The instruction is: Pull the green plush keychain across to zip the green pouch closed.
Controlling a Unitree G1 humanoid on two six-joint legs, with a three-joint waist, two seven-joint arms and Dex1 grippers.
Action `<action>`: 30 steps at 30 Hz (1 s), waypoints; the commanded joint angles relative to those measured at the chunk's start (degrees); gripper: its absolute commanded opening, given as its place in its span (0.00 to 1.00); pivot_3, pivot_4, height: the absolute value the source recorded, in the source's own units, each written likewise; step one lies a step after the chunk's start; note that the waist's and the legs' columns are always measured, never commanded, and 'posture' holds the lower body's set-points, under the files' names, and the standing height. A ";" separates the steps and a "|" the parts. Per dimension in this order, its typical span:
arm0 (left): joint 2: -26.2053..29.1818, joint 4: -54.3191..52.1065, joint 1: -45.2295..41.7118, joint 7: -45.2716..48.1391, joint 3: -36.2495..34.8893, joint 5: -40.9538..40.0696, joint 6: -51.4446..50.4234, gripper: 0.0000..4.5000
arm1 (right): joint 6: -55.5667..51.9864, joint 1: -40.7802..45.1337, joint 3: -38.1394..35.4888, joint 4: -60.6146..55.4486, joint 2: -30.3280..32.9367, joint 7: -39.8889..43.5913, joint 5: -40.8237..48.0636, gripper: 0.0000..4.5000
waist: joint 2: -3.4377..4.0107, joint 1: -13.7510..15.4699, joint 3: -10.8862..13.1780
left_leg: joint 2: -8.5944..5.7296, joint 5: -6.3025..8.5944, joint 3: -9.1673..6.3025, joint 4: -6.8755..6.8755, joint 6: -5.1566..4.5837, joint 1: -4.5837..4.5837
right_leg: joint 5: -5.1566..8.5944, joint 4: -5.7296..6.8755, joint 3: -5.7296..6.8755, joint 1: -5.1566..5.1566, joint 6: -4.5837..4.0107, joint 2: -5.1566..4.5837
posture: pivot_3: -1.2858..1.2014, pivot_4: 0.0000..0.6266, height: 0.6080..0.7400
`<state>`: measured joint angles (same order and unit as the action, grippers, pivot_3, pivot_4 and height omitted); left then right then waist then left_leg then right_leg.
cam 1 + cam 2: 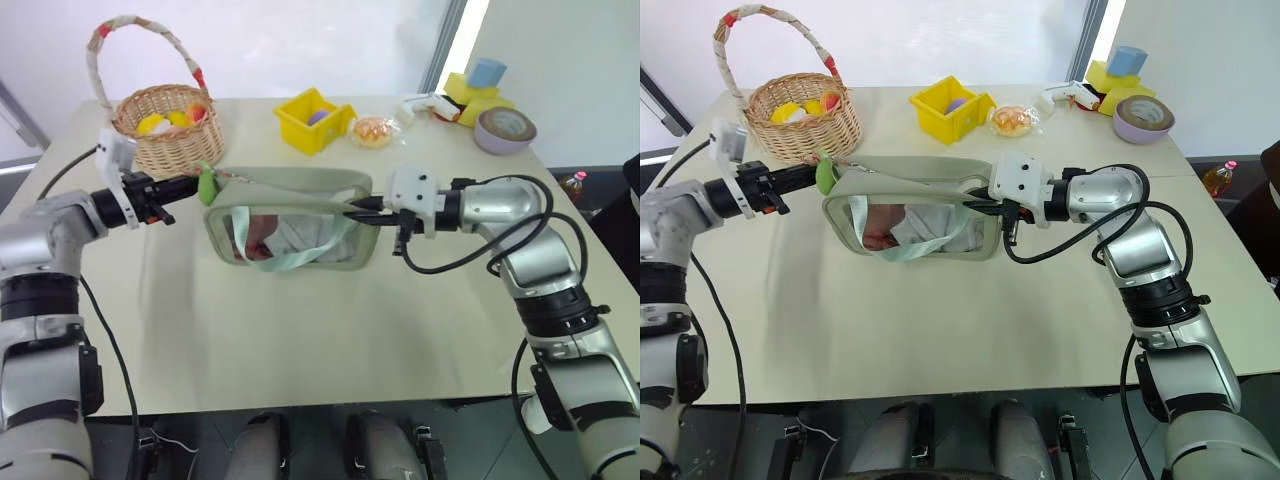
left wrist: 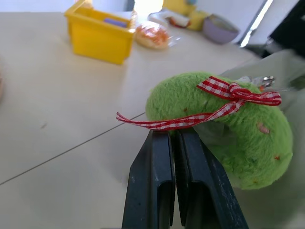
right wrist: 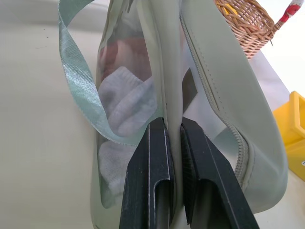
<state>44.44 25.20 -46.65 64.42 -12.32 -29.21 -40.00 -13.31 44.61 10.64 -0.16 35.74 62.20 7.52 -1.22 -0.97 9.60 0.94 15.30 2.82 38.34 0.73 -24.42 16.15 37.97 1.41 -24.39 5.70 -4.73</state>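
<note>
You can see the sage-green pouch with clear plastic sides (image 1: 290,225) standing up in the middle of the pale table (image 1: 300,340). White and reddish things show through its clear side, and its pale green ribbon strap (image 1: 300,255) hangs down the front.

Your left gripper (image 1: 192,186) has its two black fingers (image 2: 164,181) pressed together on the small bright-green fuzzy ring charm (image 2: 224,129). The charm has a red-and-white checked ribbon bow (image 2: 228,95) tied on it. It sits at the pouch's left top corner, right by the woven wicker basket with a wrapped handle (image 1: 165,125).

Your right gripper (image 1: 362,208) is at the pouch's other end. Its fingers (image 3: 152,176) are pinched tight on the pouch's green fabric edge there.

Farther back on the table you can see a yellow plastic bin (image 1: 312,120), a round snack in a clear wrapper (image 1: 373,131) and a purple bowl with a roll of tape (image 1: 505,128) in it.
</note>
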 commanded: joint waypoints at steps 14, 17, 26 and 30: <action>-5.53 -4.60 -6.75 -0.18 7.77 3.90 5.80 0.33 | 0.30 1.49 -0.23 -0.33 -0.86 -1.04 -0.83 0.00 | 0.03 0.08 -0.02 | -0.01 -0.01 0.00 0.01 0.02 0.05 | 0.00 0.00 -0.01 0.05 0.00 0.01 | 0.52 0.24 0.99; -3.50 -4.84 -8.05 0.46 7.27 4.09 5.78 0.65 | 0.55 1.43 -0.26 -0.05 -0.73 -1.08 -0.86 0.00 | 0.03 0.00 -0.02 | -0.02 -0.01 0.00 0.02 0.01 0.04 | 0.00 -0.01 -0.01 0.05 0.00 0.01 | 0.52 0.24 0.99; 9.73 -12.06 -4.64 6.63 5.18 1.99 1.35 0.99 | 2.44 2.82 0.19 2.86 -1.60 -0.94 -1.13 0.00 | 0.03 -0.14 -0.02 | 0.00 -0.01 -0.01 0.00 0.01 0.04 | 0.00 -0.01 -0.02 0.04 0.00 0.02 | 0.52 0.24 0.99; 12.70 -18.04 1.94 7.68 4.47 0.52 -0.68 0.99 | 3.12 3.20 0.21 3.63 -1.88 -0.66 -1.12 0.00 | 0.03 -0.10 -0.01 | 0.04 0.00 -0.02 -0.02 0.00 0.05 | 0.00 -0.01 -0.02 0.04 0.00 0.03 | 0.52 0.24 0.99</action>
<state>56.63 10.22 -45.67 71.45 -6.70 -27.36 -40.22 -11.16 46.51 11.21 3.83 34.13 61.38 6.31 -1.19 -1.07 9.58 0.99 15.32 2.81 38.32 0.70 -24.37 16.15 37.95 1.39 -24.33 5.70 -4.72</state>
